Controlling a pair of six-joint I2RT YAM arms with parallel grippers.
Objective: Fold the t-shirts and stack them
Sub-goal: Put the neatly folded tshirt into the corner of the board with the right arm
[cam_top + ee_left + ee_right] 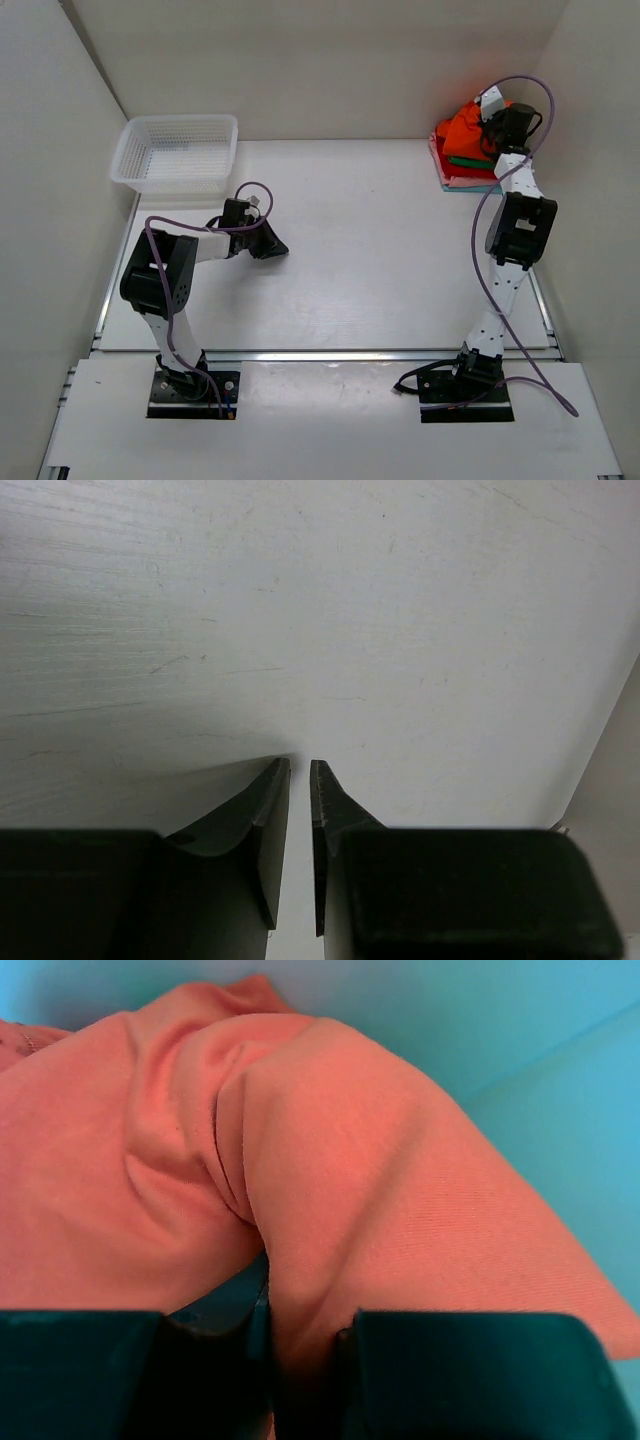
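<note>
A bunched bright orange t-shirt (463,127) sits on top of a folded stack at the back right corner, with a green shirt (470,161) and pink and light blue layers (462,181) under it. My right gripper (490,130) is over that stack. In the right wrist view it (300,1305) is shut on a fold of the orange t-shirt (350,1160), and the cloth hides the fingertips. My left gripper (276,246) rests low over the bare table at the left. Its fingers (298,765) stand a narrow slit apart with nothing between them.
A white mesh basket (180,121) stands at the back left corner. White walls close in the table on the left, back and right; the stack sits against the back wall. The right arm's cable (540,95) loops above the stack.
</note>
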